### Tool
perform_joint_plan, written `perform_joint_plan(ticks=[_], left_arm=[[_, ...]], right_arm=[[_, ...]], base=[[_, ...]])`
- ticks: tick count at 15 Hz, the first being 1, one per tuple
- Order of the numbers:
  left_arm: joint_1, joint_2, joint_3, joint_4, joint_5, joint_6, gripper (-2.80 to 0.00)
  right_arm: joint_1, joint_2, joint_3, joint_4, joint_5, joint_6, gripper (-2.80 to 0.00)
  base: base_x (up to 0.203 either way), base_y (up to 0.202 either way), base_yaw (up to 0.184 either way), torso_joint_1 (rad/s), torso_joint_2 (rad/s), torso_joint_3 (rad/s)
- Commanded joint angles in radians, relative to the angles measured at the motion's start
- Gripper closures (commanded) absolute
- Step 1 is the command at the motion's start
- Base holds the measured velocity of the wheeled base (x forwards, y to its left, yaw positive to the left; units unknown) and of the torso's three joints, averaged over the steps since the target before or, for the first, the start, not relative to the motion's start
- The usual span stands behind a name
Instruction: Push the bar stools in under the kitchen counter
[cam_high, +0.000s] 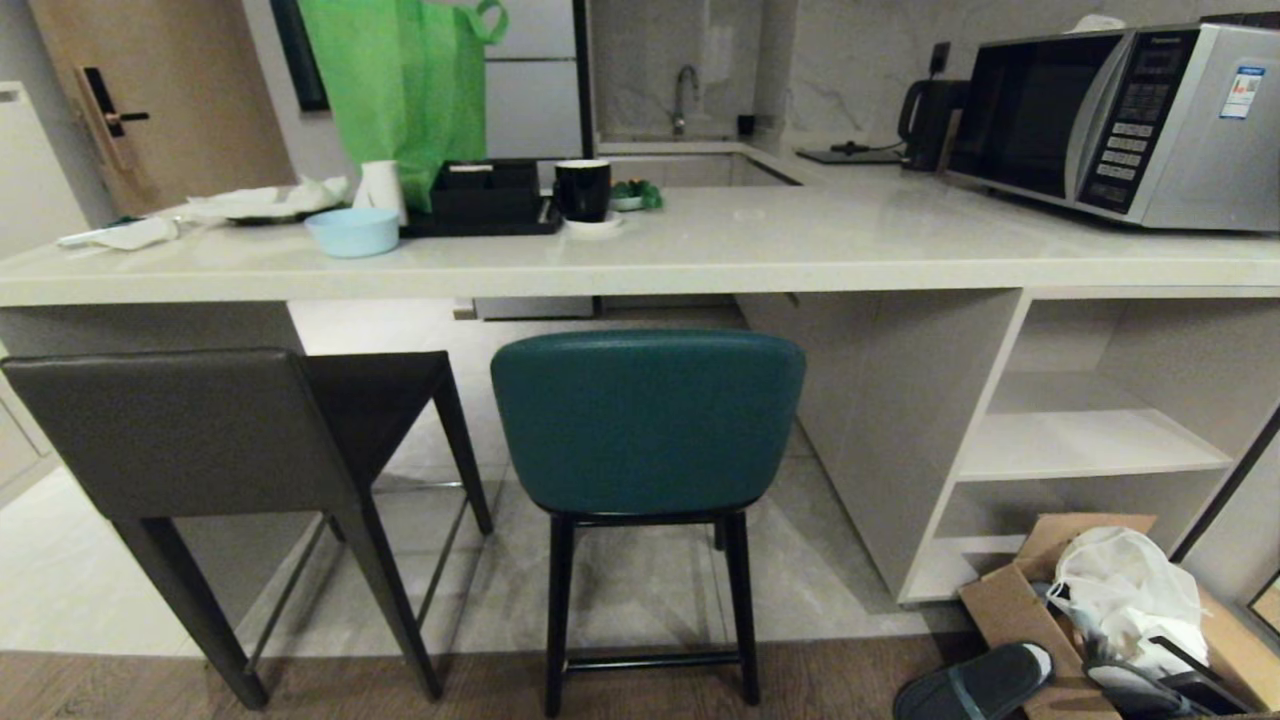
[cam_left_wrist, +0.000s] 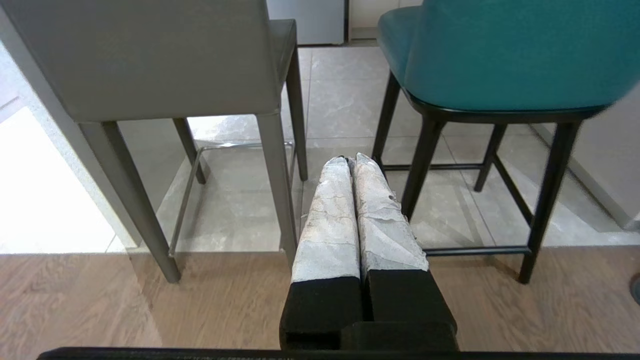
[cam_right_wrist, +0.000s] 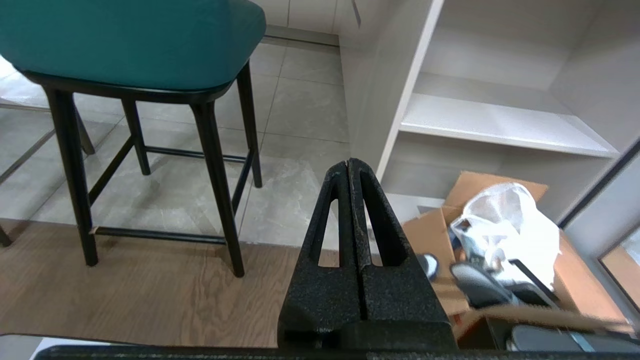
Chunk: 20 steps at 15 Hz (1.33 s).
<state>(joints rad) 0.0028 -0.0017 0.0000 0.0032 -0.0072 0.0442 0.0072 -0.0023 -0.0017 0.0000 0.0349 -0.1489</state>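
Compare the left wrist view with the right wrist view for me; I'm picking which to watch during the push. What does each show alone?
Only the left wrist view shows the grey stool's back and seat and the left gripper, fingers shut. Only the right wrist view shows the counter's open shelves, the cardboard box with a white bag, and the right gripper, fingers shut. Both show the teal stool and the tiled floor.

Two tall bar stools: one boxy dark grey leather stool (cam_high: 190, 440), one teal padded stool with curved back and black legs (cam_high: 647, 430). One long pale cream stone-look kitchen counter (cam_high: 760, 250). On it: one silver microwave oven (cam_high: 1120, 120), one black mug (cam_high: 582, 190), one light blue bowl (cam_high: 352, 232), one green fabric bag (cam_high: 405, 75), one black kettle (cam_high: 925, 120). One brown cardboard box (cam_high: 1010, 605) on the floor.
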Motion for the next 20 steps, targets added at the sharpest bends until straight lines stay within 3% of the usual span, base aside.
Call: perform_joint_plan(ticks=[1,9,20], left_arm=[[0.0,0.002,0.003,0.0,0.0,-0.001,0.0],[-0.001,0.002,0.003,-0.005,0.003,-0.037,0.0],[-0.001,0.002,0.003,-0.004,0.001,-0.037,0.0]], right_arm=[[0.0,0.002,0.0,0.0,0.0,-0.001,0.0],[0.0,0.002,0.0,0.002,0.002,0.009,0.0],[0.0,0.002,0.0,-0.002,-0.001,0.068,0.0]], base=[[-0.092,0.0,-0.005,-0.009,0.0,0.005],[0.0,0.019,0.001,0.0,0.0,0.001],[0.0,0.195,0.0,0.002,0.0,0.001]])
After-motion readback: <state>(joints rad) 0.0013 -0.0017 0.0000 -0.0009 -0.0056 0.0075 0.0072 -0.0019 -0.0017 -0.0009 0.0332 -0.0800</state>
